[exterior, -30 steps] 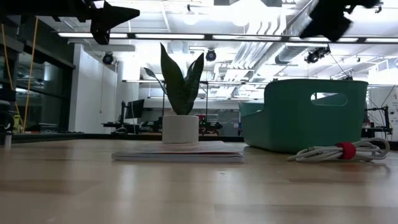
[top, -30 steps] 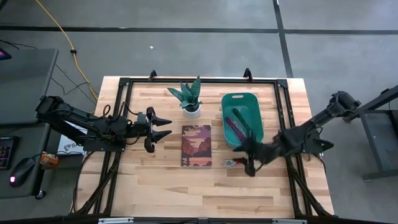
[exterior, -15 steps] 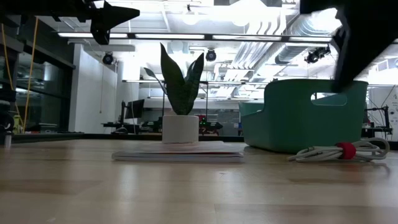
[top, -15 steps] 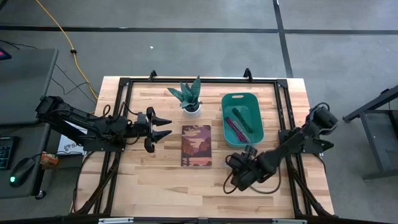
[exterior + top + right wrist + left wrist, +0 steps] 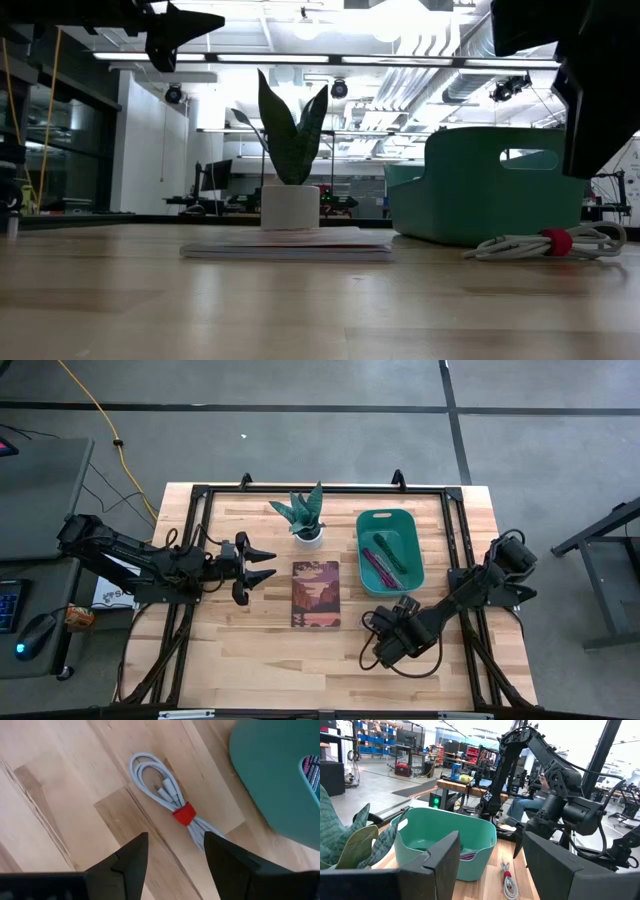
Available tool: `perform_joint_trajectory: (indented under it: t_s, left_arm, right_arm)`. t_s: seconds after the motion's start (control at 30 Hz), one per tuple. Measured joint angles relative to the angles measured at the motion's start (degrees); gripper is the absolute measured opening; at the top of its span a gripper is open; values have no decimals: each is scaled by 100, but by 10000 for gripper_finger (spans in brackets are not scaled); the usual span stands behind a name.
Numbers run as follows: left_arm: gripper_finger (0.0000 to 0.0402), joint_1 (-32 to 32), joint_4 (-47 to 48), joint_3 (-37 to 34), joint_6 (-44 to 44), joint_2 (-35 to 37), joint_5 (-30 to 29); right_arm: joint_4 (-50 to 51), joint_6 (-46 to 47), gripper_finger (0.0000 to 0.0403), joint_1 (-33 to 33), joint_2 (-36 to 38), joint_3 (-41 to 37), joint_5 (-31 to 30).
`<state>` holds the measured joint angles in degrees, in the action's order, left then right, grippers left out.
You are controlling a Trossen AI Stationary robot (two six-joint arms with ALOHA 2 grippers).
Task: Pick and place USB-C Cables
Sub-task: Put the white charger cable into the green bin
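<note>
White USB-C cable with red tie lies flat on bare worktop, just beside the green bin's near wall, free wood around it. Right gripper hovers above it, jaws released, empty. Bin holds maroon-pink cable and a dark cable. Left gripper waits left of notebook, jaws spread, empty. Plant stands behind notebook.

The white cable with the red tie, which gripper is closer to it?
Right. The right gripper hovers open just above the white cable beside the green bin. The left gripper waits open beyond the notebook.
</note>
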<state>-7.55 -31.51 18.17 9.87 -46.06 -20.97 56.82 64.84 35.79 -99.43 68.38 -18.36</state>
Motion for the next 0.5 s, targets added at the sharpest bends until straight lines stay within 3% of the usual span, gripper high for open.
perform_joint_trajectory:
  t_s: [0.5]
  left_arm:
    - [196,0,43,0,187,0,2]
  right_arm:
    - [-46,1054,183,-17,2,-91,37]
